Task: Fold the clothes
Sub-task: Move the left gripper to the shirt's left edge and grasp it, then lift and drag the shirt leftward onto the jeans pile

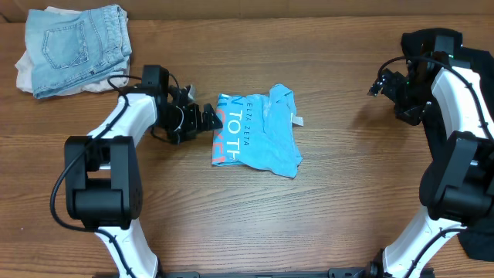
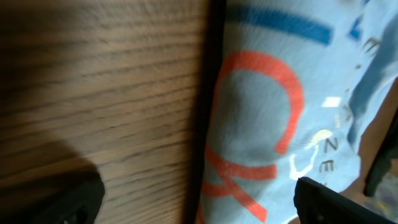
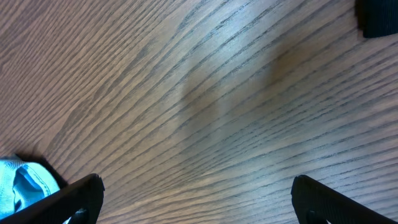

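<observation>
The light sky-blue T-shirt lies loosely folded mid-table, white lettering and a red-orange mark facing up. My left gripper is open at the shirt's left edge. In the left wrist view that edge of the T-shirt runs between the spread fingers, and nothing is gripped. My right gripper hovers open over bare wood at the far right, well away from the shirt; a blue corner of the T-shirt shows beside its fingers. Some black cloth, probably the black shirt, peeks out at the lower right corner.
A pile of folded jeans on pale cloth sits at the back left corner. The wooden table is bare wood in front of the T-shirt and to its right. A dark object shows at the top right of the right wrist view.
</observation>
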Robot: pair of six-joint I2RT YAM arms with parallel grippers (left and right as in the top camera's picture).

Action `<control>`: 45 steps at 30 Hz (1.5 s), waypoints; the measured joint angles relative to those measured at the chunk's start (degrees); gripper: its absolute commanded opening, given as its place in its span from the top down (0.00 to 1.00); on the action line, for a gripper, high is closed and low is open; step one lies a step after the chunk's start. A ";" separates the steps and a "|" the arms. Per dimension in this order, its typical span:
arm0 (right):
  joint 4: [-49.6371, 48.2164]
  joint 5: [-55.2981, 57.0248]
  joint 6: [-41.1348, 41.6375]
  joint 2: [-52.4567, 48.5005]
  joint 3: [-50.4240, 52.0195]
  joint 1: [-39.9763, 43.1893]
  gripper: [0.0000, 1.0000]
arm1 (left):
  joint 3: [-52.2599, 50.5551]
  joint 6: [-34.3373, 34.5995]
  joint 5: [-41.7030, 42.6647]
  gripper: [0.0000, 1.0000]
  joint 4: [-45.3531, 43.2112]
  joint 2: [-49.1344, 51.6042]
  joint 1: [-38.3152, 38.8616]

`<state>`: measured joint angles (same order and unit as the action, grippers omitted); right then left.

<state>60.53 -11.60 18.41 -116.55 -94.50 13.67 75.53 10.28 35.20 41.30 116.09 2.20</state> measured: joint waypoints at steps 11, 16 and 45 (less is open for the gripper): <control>0.00 -0.02 0.00 0.00 0.00 0.00 0.00 | 0.63 -0.22 13.51 0.18 -5.81 4.96 2.34; 0.00 -0.02 0.00 0.00 0.00 0.00 0.00 | 0.63 -0.20 14.71 0.23 -5.81 5.73 2.36; 0.00 -0.02 0.02 0.00 0.00 0.00 0.00 | 3.72 -1.29 0.33 0.96 -8.74 6.54 5.79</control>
<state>60.53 -11.62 18.44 -116.55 -94.50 13.67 79.24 8.99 35.53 32.56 122.63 7.99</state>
